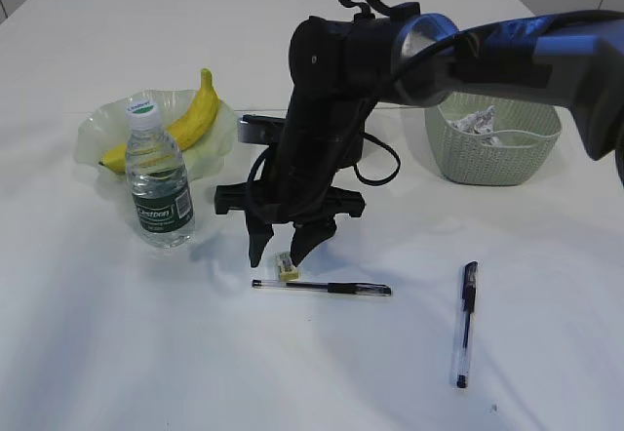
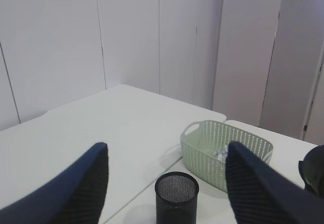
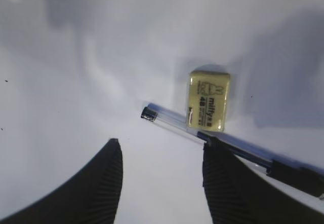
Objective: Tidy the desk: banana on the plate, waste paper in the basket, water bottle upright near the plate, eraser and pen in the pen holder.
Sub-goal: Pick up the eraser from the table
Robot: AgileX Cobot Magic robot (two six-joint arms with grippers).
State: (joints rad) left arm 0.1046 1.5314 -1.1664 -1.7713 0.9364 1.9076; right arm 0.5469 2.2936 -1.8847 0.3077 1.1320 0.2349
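The yellow eraser (image 1: 288, 267) (image 3: 208, 100) lies against a clear pen (image 1: 322, 288) (image 3: 172, 121) on the white table. My right gripper (image 1: 276, 255) (image 3: 162, 141) points down just above them, open and empty, its right fingertip over the pen's barrel. A second pen (image 1: 465, 324) lies further right. The banana (image 1: 200, 114) rests on the pale green plate (image 1: 97, 129), and the water bottle (image 1: 159, 182) stands upright in front of it. Crumpled paper (image 1: 480, 121) (image 2: 221, 153) sits in the basket (image 1: 492, 148) (image 2: 202, 143). My left gripper (image 2: 167, 144) is held level, open and empty, with the black mesh pen holder (image 2: 176, 196) some way ahead of it.
The right arm (image 1: 507, 51) stretches from the right edge across the basket to the table's middle. In the exterior view the pen holder does not show. White wall panels stand behind the table in the left wrist view.
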